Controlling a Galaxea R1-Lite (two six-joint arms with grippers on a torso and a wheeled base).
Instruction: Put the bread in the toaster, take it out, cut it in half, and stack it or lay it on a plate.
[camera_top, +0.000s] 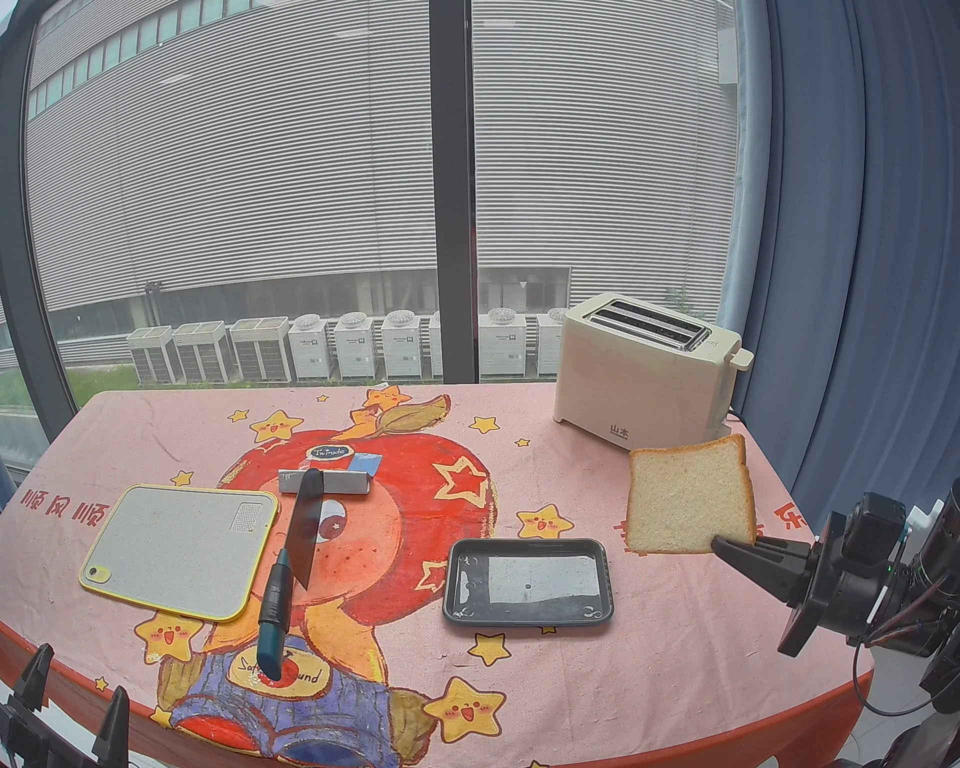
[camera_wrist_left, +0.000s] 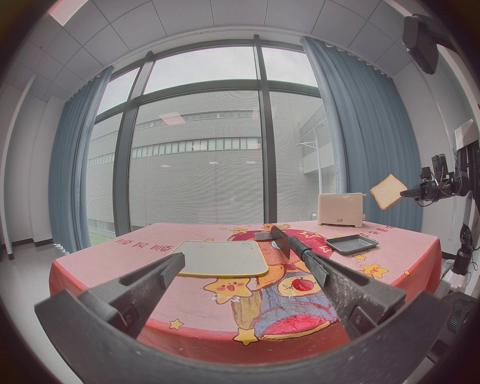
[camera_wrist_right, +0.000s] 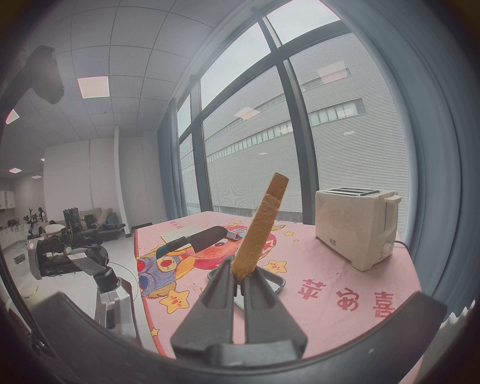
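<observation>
Above the right edge of the table (camera_top: 650, 650), pinches the bread (camera_top: 690, 495) upright by a lower corner in the clamped right gripper (camera_top: 722, 546), near side of the toaster (camera_top: 645, 375), face parallel to its left-right slots, with the left gripper (camera_top: 80, 682) spread empty, near left.

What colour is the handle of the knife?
The knife handle is dark teal; the head view shows it best.

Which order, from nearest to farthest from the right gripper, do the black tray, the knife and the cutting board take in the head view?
1. Black tray: nearest, just to the left of the right gripper.
2. Knife: farther left, beyond the tray.
3. Cutting board: farthest, at the far left.
</observation>
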